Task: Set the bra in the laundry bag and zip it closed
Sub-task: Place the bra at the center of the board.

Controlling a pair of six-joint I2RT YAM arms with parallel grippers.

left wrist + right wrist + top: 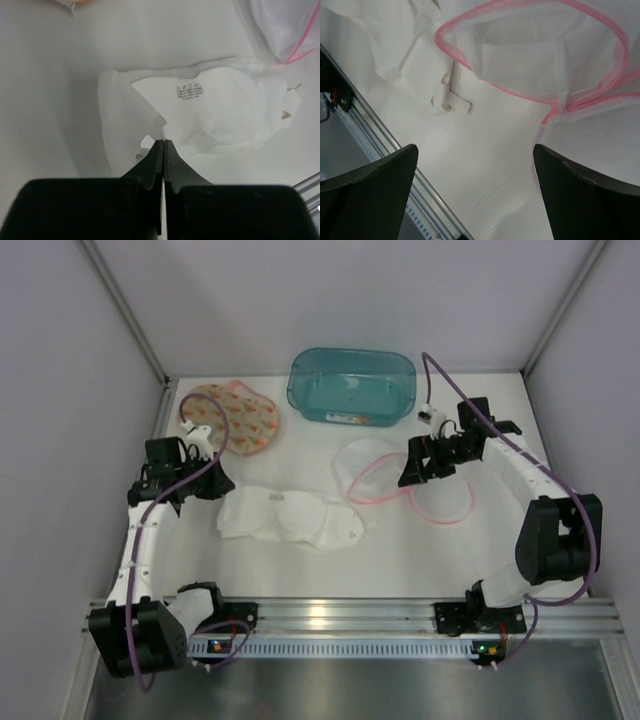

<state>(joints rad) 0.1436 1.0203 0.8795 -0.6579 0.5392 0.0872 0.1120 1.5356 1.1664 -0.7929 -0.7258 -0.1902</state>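
Task is standing at nil: bra [290,517] is lying outside unzipped laundry bag [372,462], at its 8 o'clock, w/ left gripper [163,147] hanging pinched together, empty, and right gripper [475,150] gaping over bag.

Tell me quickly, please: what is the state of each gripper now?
Left gripper: closed, nothing seen in it.
Right gripper: open wide, holding nothing.

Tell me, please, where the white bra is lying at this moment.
In the top external view the white bra lies flat on the table, left of centre, between the left end effector and the pink-edged laundry bag.
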